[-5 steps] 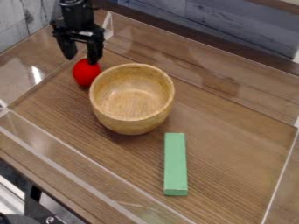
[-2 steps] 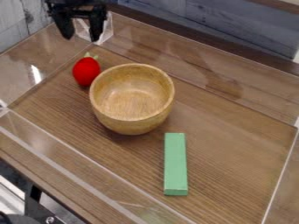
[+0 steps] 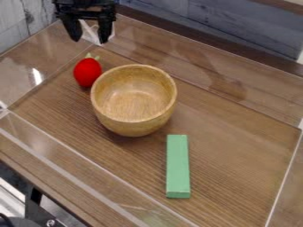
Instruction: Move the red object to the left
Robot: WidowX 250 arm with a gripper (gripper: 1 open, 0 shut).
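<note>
Strawberry [image 3: 87, 72] base behind bowl [image 3: 134, 99] rim

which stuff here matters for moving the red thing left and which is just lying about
Part of the job:
red strawberry
tool, open, above the strawberry

Just lying about:
wooden bowl
green block

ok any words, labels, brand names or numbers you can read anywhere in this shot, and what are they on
None: no readable text anywhere in the picture.
Small rounded red toy strawberry: no marking.
Round light wooden bowl: plain wood grain only.
Long flat green block: plain, no print.
Black robot gripper: no legible label.
Wood-grain table: no signs or stickers visible.
</note>
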